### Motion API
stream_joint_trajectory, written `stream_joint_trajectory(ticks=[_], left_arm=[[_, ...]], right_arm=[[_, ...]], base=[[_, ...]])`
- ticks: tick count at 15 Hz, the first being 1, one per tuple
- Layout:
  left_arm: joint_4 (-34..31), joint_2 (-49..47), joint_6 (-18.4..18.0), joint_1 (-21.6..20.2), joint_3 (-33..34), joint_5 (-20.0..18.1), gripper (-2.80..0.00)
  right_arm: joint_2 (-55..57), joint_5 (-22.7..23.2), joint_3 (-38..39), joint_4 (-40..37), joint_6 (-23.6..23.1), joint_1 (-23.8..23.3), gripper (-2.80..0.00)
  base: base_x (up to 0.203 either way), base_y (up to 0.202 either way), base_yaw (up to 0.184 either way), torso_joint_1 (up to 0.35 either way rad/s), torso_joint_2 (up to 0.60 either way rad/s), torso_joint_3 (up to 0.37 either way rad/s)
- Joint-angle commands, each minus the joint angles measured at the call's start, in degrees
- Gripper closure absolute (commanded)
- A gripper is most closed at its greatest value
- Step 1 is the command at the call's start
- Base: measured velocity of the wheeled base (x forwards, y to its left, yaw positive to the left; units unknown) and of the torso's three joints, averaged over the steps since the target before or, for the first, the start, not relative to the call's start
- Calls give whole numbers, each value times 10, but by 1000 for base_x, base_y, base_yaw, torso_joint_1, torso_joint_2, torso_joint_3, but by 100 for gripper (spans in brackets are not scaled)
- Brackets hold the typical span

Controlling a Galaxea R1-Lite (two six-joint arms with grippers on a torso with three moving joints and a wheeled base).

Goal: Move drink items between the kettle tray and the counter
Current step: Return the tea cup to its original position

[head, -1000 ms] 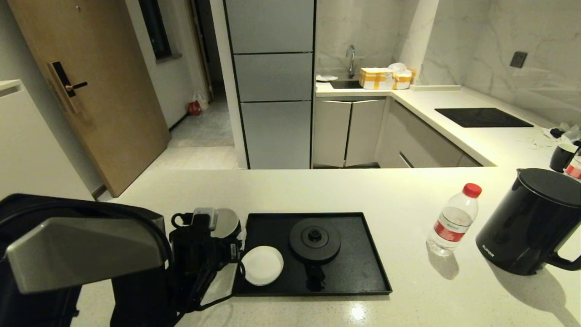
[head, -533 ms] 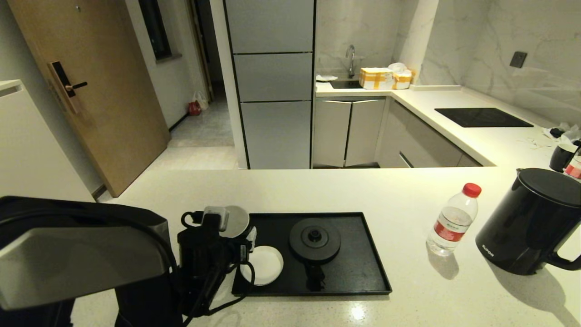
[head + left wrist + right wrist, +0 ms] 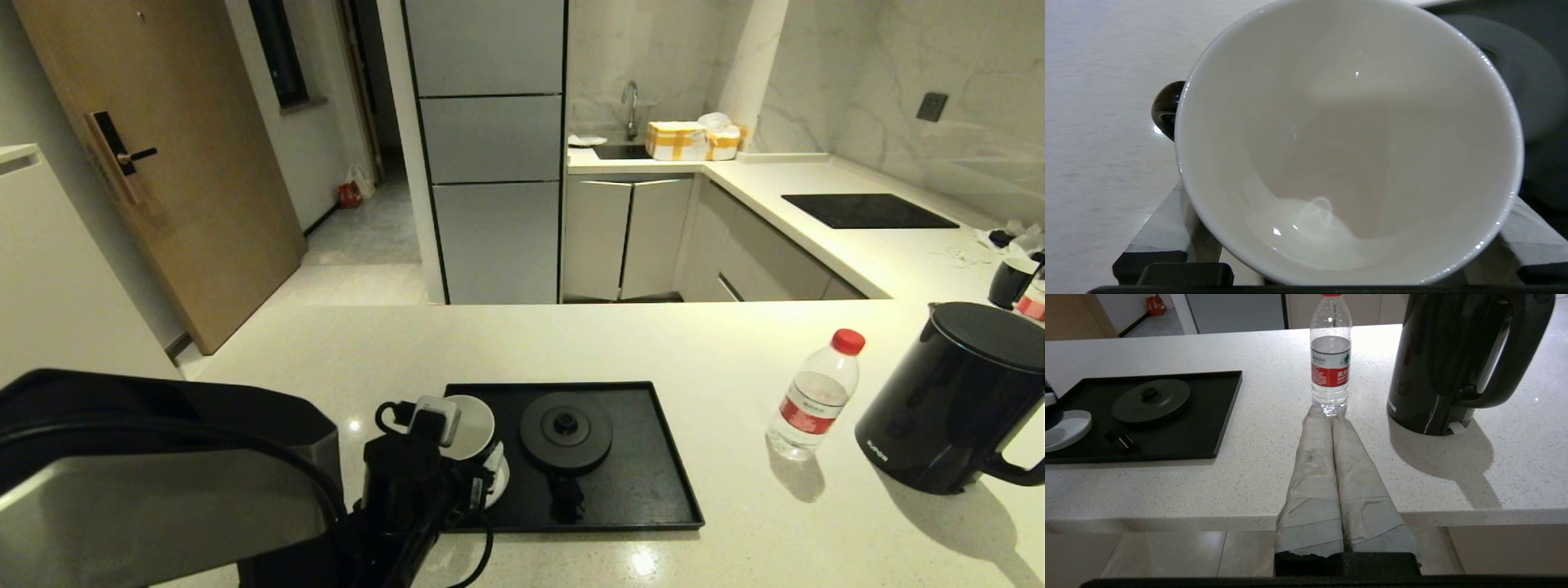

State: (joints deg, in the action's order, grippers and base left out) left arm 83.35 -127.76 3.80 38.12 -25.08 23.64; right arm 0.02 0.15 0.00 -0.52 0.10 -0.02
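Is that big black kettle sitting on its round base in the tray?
No. The kettle stands on the counter at the right, while the round base in the tray is bare.

head high, wrists low, sharing tray (image 3: 653, 457)

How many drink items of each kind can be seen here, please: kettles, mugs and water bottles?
Kettles: 1, the kettle on the counter.
Mugs: 2, the mug in the left gripper and a far mug.
Water bottles: 2, the water bottle and a far bottle, cut off by the picture's edge.
Total: 5.
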Motion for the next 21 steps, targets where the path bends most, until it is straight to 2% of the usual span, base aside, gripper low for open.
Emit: stream_joint_trajectory(ticks=[1,5,12,21], left_arm=[[1,-2,0,2,0,2,0],[-32,4,17,2,-3,-3,0],[-36,-12,39,2,-5,-16,0],[-43,-30,40,3,-6,-27,0]], right_arm=[[1,0,1,0,0,-1,0],[1,0,1,0,0,-1,0],[1,0,1,0,0,-1,0],[1,0,1,0,0,-1,0]], base=[[0,0,0,0,0,0],[0,0,0,0,0,0],[0,0,0,0,0,0],[0,0,0,0,0,0]])
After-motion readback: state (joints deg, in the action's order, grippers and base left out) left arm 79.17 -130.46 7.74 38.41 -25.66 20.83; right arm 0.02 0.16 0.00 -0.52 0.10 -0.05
